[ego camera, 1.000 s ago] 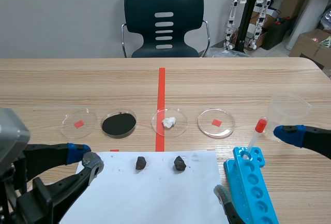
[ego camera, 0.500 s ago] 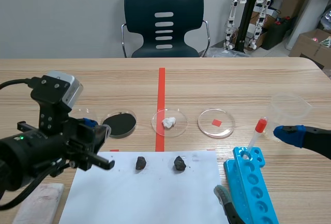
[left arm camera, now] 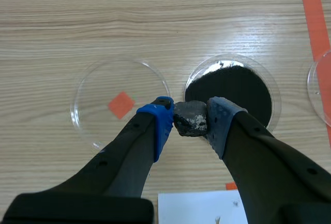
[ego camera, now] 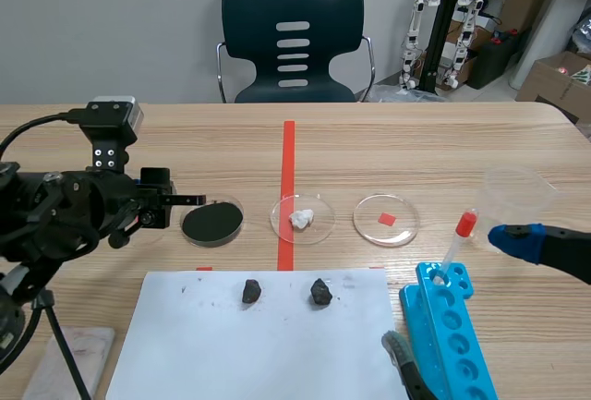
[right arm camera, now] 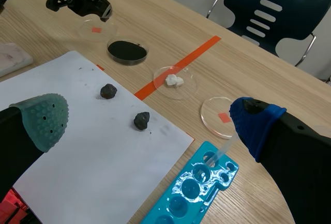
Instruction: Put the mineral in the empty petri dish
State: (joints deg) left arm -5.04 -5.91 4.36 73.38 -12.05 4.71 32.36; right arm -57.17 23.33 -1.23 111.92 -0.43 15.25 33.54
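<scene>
My left gripper (left arm camera: 190, 111) is shut on a dark grey mineral (left arm camera: 189, 121). It hangs above the gap between an empty petri dish (left arm camera: 103, 92) with an orange mark under it and a dish of black powder (left arm camera: 243, 87). In the scene view the left gripper (ego camera: 185, 202) stands at the far left, and the arm hides most of that empty dish. A second empty dish (ego camera: 386, 220) lies right of the tape line. My right gripper (right arm camera: 150, 118) is open low at the front right, holding nothing.
Two more dark minerals (ego camera: 251, 291) (ego camera: 320, 291) lie on white paper (ego camera: 259, 354). A dish with a white lump (ego camera: 302, 218) sits on the tape line. A blue tube rack (ego camera: 448, 340) with a red-capped tube (ego camera: 459, 243) and a clear cup (ego camera: 517, 192) stand at right.
The left arm has risen from the table's front left and swung away toward the left dishes. The right arm has not moved.
</scene>
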